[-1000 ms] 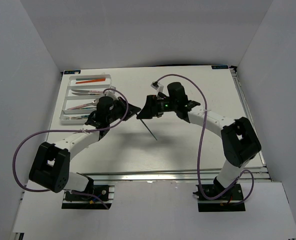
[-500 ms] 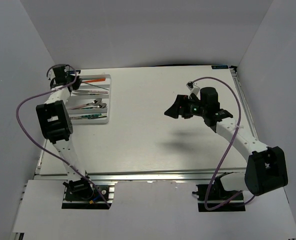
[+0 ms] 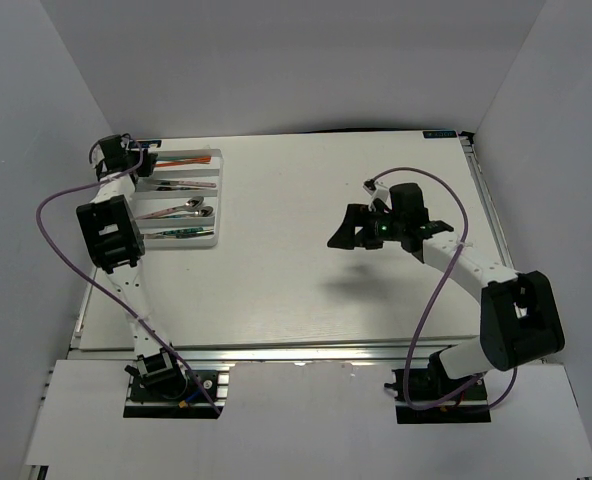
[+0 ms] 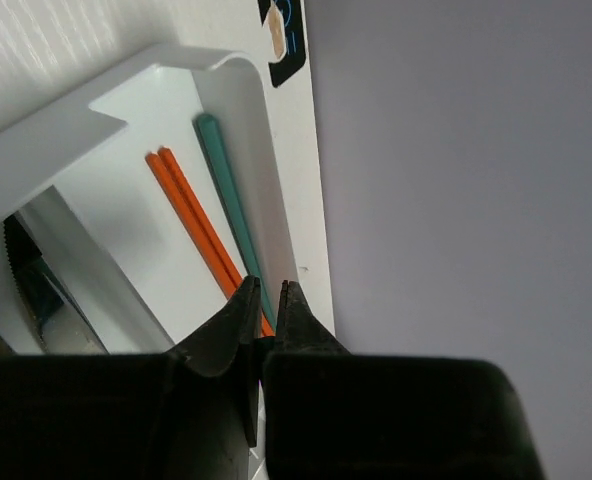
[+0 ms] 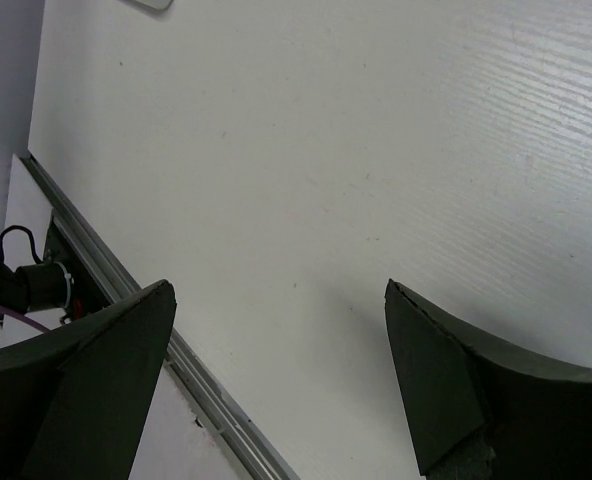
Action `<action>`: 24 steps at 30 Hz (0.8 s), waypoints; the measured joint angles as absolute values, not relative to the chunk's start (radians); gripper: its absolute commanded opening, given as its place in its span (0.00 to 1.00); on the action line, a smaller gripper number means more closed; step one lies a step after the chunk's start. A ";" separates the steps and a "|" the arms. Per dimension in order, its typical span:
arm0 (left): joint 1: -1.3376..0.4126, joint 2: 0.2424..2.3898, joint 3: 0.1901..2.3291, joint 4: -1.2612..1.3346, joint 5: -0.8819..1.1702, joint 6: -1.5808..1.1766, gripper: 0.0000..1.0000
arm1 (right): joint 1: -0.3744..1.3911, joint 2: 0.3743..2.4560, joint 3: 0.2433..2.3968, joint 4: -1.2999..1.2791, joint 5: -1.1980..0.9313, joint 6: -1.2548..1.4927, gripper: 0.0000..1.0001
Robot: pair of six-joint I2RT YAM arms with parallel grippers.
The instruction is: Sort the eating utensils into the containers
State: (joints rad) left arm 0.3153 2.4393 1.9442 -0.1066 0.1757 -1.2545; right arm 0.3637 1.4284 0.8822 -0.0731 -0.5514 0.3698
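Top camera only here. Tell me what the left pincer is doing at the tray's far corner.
Observer: The left pincer is closed on one end of a green chopstick that lies along the far slot of the tray.
Operator: Report what else is in that slot.
Observer: Two orange chopsticks, side by side, next to the green one.
Operator: Now check the right pincer.
Observer: Wide open and empty; only bare table shows beneath it.

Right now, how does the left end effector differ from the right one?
The left end effector is pinched nearly shut, apparently on the slim green chopstick; the right end effector gapes wide and empty. The left hangs over the far slot of the white plastic cutlery tray; the right over the white table. Both are black.
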 measured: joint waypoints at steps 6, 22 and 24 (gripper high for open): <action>0.319 2.439 1.883 -0.017 0.218 -1.310 0.05 | 0.363 1.457 0.883 -0.073 -0.560 0.365 0.89; 0.321 2.482 2.032 -0.035 0.195 -1.290 0.62 | 0.362 1.457 0.950 -0.107 -0.555 0.351 0.89; 0.321 2.482 2.032 -0.039 0.196 -1.286 0.66 | 0.362 1.455 0.960 -0.114 -0.551 0.347 0.89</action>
State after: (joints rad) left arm 0.3214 2.4817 2.0315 -0.0395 0.1955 -1.2861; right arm 0.3618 1.4551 0.9600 -0.1139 -0.5514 0.3466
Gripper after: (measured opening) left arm 0.607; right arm 0.894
